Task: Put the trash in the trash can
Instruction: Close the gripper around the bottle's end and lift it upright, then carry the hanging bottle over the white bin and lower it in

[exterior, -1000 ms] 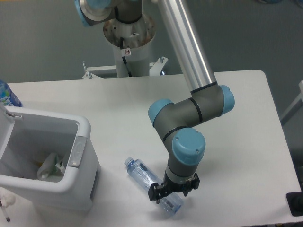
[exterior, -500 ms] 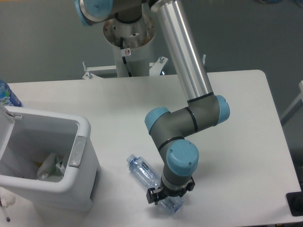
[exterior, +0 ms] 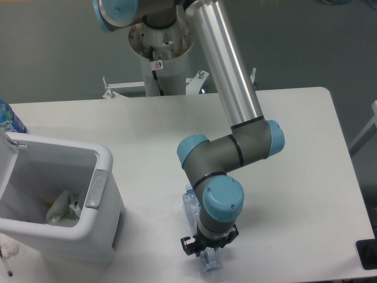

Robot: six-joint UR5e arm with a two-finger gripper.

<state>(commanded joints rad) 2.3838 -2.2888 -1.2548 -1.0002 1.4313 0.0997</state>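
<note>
Nearest, black two-finger hand (exterior: 209, 249) clamped across the long clear plastic bottle (exterior: 199, 236), gripped near its lower end, seemingly for carrying; whether clear of the white surface (exterior: 306, 177) cannot be told. Further left, boxy white plastic trash can (exterior: 103, 194), open-topped, already holding crumpled white paper (exterior: 62, 206), ready to receive.

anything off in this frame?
Only the plastic bottle: it lies on its side on the table, mostly hidden under the arm, not upright. The gripper is over it. Nothing spilled.
</note>
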